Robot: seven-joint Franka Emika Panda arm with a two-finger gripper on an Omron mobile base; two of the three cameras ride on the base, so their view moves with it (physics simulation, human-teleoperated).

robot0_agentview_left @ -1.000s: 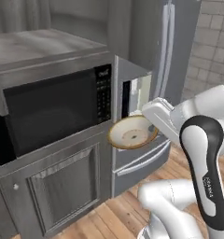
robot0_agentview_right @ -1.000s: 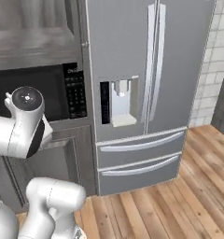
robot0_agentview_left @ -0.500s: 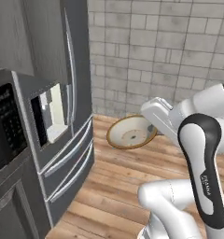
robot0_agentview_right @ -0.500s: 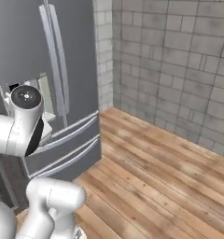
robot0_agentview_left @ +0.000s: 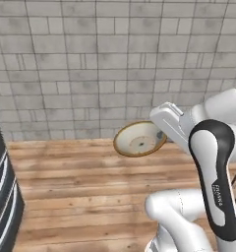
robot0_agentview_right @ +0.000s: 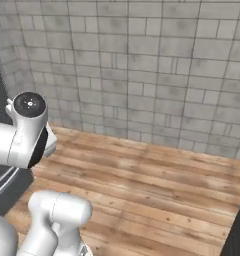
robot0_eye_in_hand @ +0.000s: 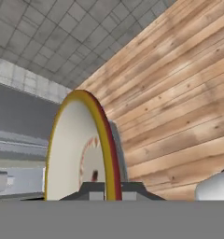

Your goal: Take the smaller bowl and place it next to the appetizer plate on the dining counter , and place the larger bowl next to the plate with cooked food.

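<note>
You're carrying the smaller bowl (robot0_agentview_left: 139, 139) in the gripper (robot0_agentview_left: 162, 135) right now: jaws are pinching narrow on its rim, w/ the bowl sticking out ahead of the hand, held roughly level so its cream inside is facing up, seen from above by the left base cam. In that view the bowl is sitting just left of the white hand, touching it at the rim nearest the fingers; the far rim is pointing away from the arm toward the brick wall (robot0_agentview_left: 90, 64).

In the hand view the smaller bowl (robot0_eye_in_hand: 81, 149) is rising straight up from between the fingertips (robot0_eye_in_hand: 93, 189), seen nearly edge-on; its tan/yellow rim is curving over the top, the speckled inside is facing left of the hand and a reddish band is showing on the outer side, right of the hand.

Beyond the bowl you're looking at wood plank floor (robot0_eye_in_hand: 179, 93) to the right of the hand and grey panels to its left. In the right base view the arm (robot0_agentview_right: 27, 135) is sitting low left, w/ brick wall and floor (robot0_agentview_right: 152, 185) ahead of it. The bowl is hanging clear of the floor; nothing else is touching it besides the fingers.
</note>
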